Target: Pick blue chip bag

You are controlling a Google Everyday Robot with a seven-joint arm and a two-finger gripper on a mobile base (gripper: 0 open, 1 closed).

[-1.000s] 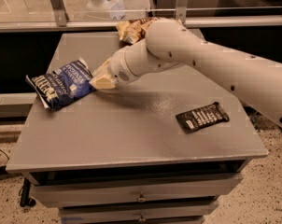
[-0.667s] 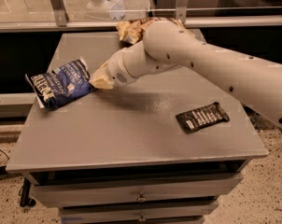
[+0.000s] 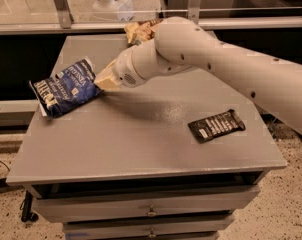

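The blue chip bag (image 3: 65, 88) is dark navy with white lettering and lies on the left part of the grey table (image 3: 141, 134), overhanging its left edge a little. My gripper (image 3: 103, 79) reaches in from the right, its cream tip against the bag's right edge, low over the table. The white arm (image 3: 216, 64) stretches behind it to the right.
A black bar wrapper (image 3: 217, 126) lies on the right side of the table. A yellow-and-brown chip bag (image 3: 139, 30) sits at the back, partly hidden by the arm. Drawers (image 3: 151, 211) are under the tabletop, and a glass railing (image 3: 61, 6) stands behind.
The gripper tip has stayed at the bag's right edge with almost no movement. The bag has hardly moved.
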